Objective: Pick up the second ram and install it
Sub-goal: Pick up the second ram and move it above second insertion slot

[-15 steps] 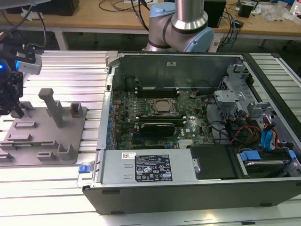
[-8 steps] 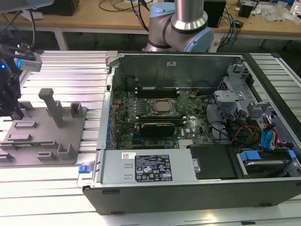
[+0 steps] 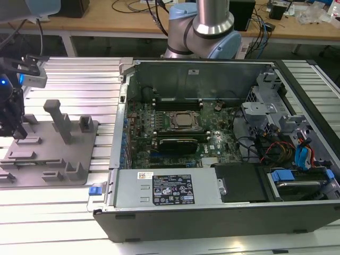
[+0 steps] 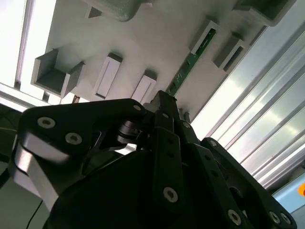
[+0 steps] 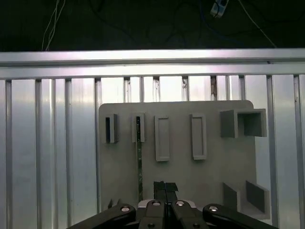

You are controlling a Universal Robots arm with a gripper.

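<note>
Green second ram (image 5: 139, 162) edge-on in grey fixture plate (image 5: 214, 171), tool (image 5: 165, 187) near it, closed tight

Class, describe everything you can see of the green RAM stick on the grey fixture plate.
The second ram is a thin, long green circuit-board stick standing on edge on the grey fixture plate, one end seated in a slotted grey block. The gripper, fingers shut, hovers beside its other end without holding it.

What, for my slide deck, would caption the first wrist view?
Gripper above the grey fixture plate, beside the green ram stick.
</note>
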